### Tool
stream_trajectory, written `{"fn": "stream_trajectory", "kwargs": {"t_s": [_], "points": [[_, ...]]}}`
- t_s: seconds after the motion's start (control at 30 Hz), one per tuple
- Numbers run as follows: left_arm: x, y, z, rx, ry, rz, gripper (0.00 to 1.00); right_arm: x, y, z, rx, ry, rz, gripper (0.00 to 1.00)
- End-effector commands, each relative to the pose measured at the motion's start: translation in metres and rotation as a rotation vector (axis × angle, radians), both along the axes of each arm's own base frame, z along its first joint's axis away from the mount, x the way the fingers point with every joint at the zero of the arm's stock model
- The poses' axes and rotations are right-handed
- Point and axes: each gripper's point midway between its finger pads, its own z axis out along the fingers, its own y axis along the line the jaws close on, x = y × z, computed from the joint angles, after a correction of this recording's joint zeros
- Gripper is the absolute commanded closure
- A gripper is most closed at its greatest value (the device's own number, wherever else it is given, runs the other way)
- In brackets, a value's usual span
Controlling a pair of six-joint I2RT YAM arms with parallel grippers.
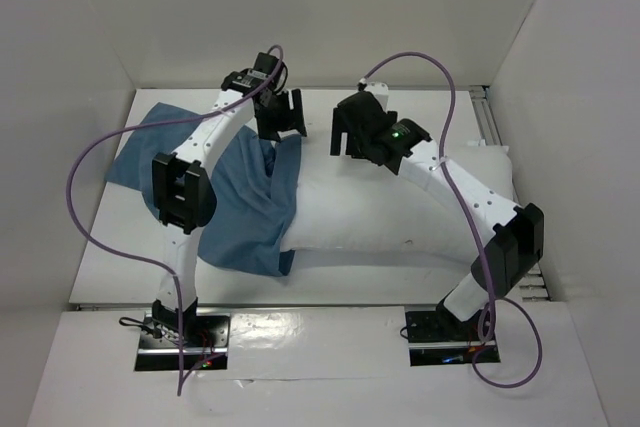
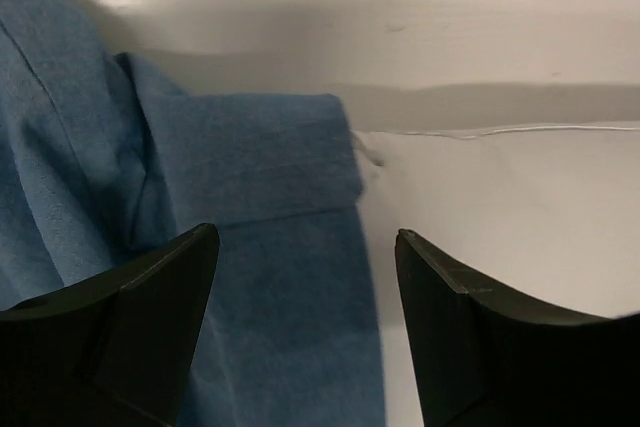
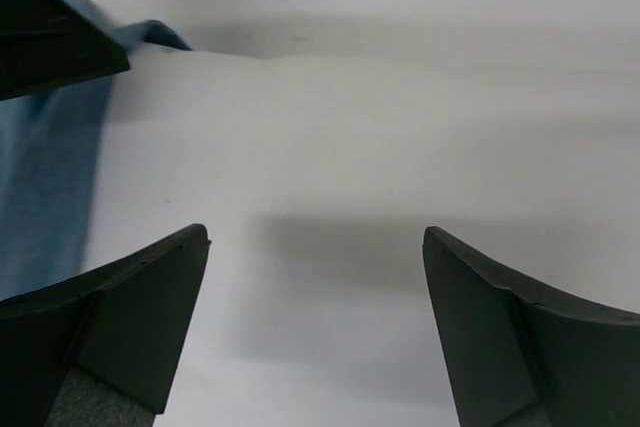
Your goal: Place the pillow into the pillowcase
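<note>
Evidently, the left gripper point(image 2: 305, 247) and right gripper point(image 3: 315, 237) stood with fingers apart, holding nothing. The pillowcase point(image 2: 250, 157) hem lay between the left fingers, the pillow point(image 3: 350, 147) beneath the right. Best practice was to pinch the hem alone.

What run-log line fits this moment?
left gripper: open, over limp blue cloth pillowcase | right gripper: open, over plump white fabric pillow | pillowcase covers pillow's left end
</note>
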Motion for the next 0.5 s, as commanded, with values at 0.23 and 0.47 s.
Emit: {"fn": "stream_trajectory", "kwargs": {"t_s": [0.23,0.47], "points": [[-0.012,-0.003,-0.018,0.092,0.059,-0.046,0.39,-0.014,-0.067,-0.027,-0.141,0.146,-0.044,0.02],[-0.007,-0.01,-0.002,0.059,0.021,-0.068,1.0,-0.019,-0.067,-0.08,-0.137,0.25,0.0,0.16]]}}
